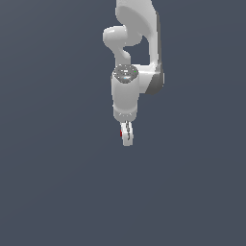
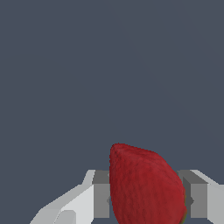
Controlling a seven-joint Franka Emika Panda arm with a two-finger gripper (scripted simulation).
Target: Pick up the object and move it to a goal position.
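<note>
The object (image 2: pixel 146 186) is a dark-red strawberry-like lump, clamped between my two white fingers (image 2: pixel 98 194) in the wrist view, with a sliver of green at its lower edge. In the exterior view only a small red spot of the object (image 1: pixel 121 133) peeks out beside my gripper (image 1: pixel 127 137), which points straight down below the white arm and is shut on it. No goal marker shows in either view.
A plain dark grey-blue surface (image 1: pixel 57 182) fills both views, with no other objects, edges or obstacles in sight.
</note>
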